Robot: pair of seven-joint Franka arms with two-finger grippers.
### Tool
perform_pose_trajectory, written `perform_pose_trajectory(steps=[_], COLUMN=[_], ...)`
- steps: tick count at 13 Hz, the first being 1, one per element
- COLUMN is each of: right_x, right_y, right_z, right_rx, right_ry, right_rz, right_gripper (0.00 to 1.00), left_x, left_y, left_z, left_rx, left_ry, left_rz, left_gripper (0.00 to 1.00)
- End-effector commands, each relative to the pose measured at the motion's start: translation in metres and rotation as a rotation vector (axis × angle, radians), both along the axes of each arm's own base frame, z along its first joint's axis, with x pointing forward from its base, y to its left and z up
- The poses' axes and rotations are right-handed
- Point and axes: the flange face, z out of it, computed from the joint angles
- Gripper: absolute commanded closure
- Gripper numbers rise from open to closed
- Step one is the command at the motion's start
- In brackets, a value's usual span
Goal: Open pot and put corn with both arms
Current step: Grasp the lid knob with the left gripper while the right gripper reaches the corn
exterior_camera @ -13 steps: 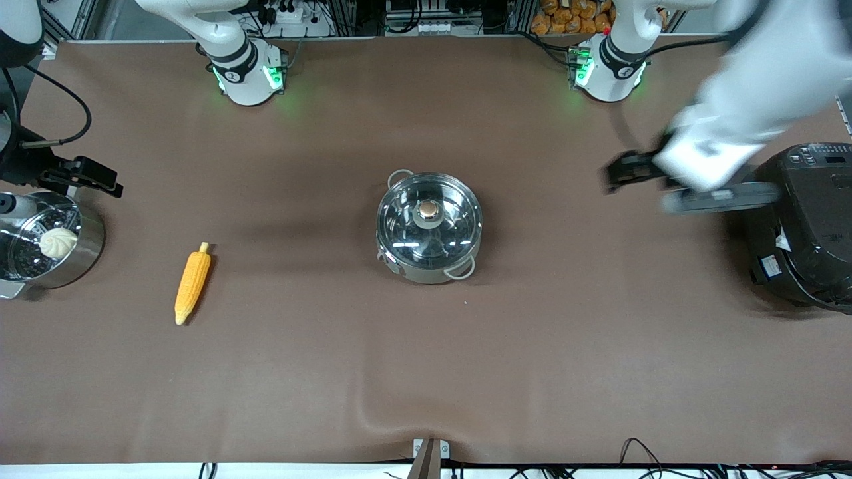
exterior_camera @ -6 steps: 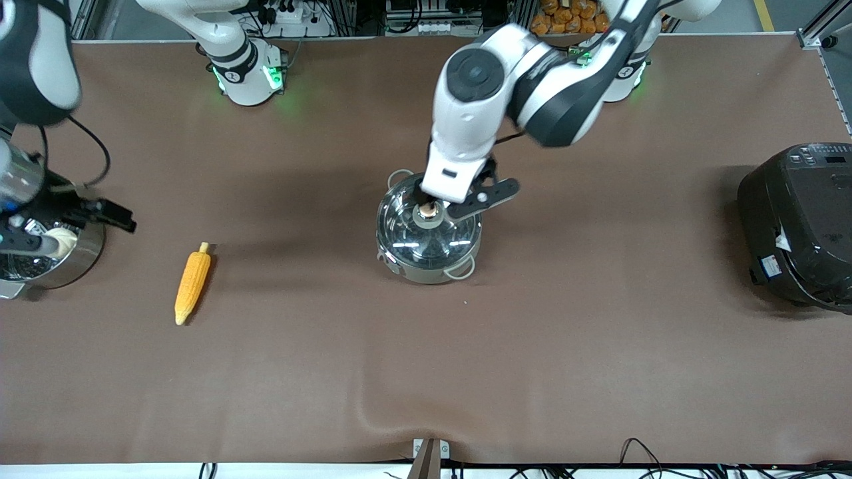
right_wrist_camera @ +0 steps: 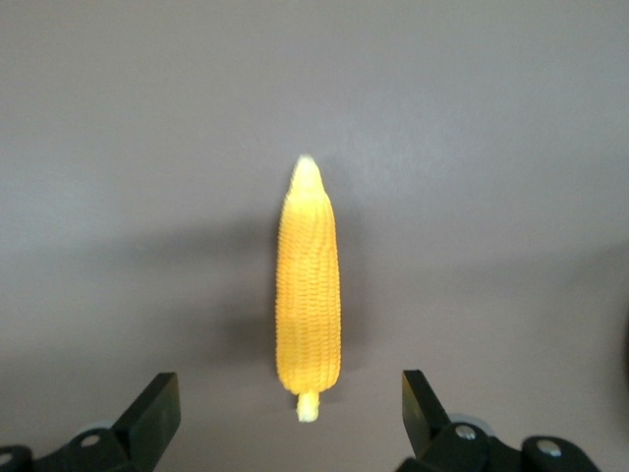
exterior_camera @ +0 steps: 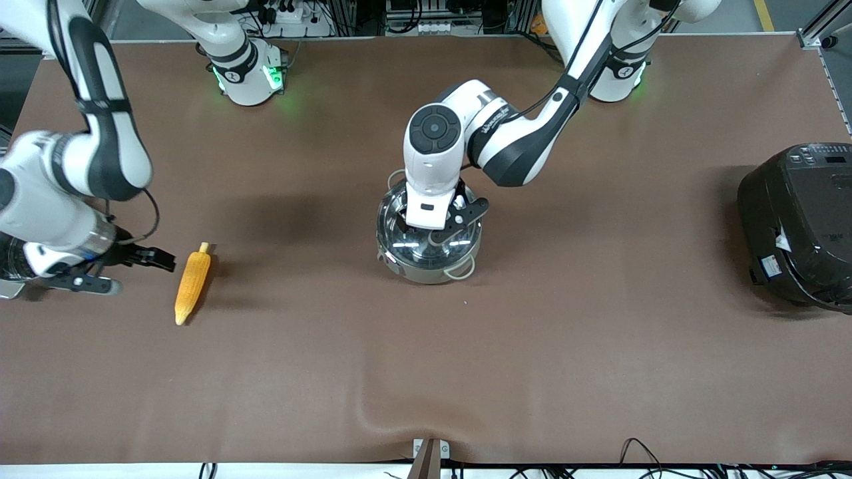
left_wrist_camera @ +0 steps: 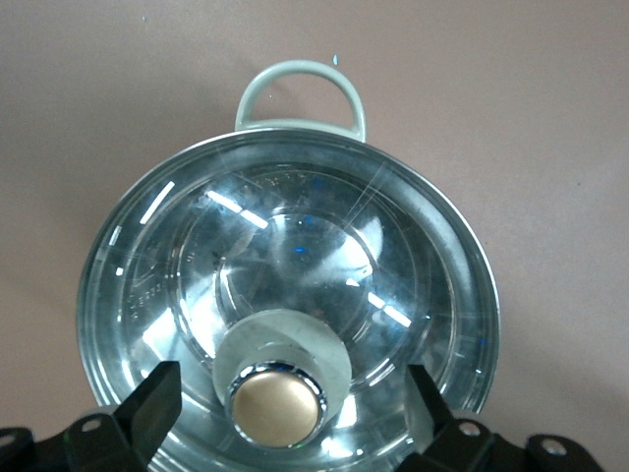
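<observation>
The steel pot [exterior_camera: 429,271] stands mid-table with its glass lid [left_wrist_camera: 295,236] on. My left gripper [exterior_camera: 434,225] is low over the lid, open, its fingers [left_wrist_camera: 152,408] on either side of the tan knob [left_wrist_camera: 278,408] without touching it. The hand hides the knob in the front view. The corn [exterior_camera: 193,283] lies on the cloth toward the right arm's end, its stub pointing at the robots. My right gripper [exterior_camera: 158,259] is open and empty beside the corn's thick end. In the right wrist view the corn [right_wrist_camera: 310,285] lies just ahead of the gripper [right_wrist_camera: 290,413].
A big black rice cooker [exterior_camera: 799,226] stands at the left arm's end of the table. The right arm's forearm covers the steamer pot at the other end. The brown cloth [exterior_camera: 426,372] has a raised wrinkle near the front edge.
My left arm swung from the rice cooker end to the pot and came down round the lid knob. My right arm moved from over the steamer pot to beside the corn.
</observation>
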Motion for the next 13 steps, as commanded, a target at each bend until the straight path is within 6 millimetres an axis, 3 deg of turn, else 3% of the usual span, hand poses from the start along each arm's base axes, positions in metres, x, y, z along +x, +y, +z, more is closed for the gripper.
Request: perform_pose_trajectory(steps=[1, 2, 4, 8, 13], right_x=[-0.001, 0.001, 0.003, 0.002, -0.001], right_y=[-0.002, 0.000, -0.001, -0.001, 0.002], right_z=[-0.025, -0.038, -0.061, -0.101, -0.124], right_rx=[0.002, -0.001, -0.007, -0.015, -0.017], right_ry=[0.012, 0.015, 0.015, 0.020, 0.037], right_rz=[0.005, 0.008, 0.009, 0.012, 0.016], right_gripper=[0.00, 0.00, 0.00, 0.00, 0.00], left_x=[-0.001, -0.004, -0.007, -0.010, -0.012], left_y=[-0.004, -0.004, -0.006, -0.005, -0.002], left_z=[0.007, 0.003, 0.001, -0.005, -0.014], left_rx=[0.015, 0.029, 0.036, 0.047, 0.067], left_ry=[-0.015, -0.005, -0.001, 0.010, 0.029], left_rz=[0.021, 0.015, 0.008, 0.006, 0.003], left_gripper=[0.00, 0.00, 0.10, 0.10, 0.10])
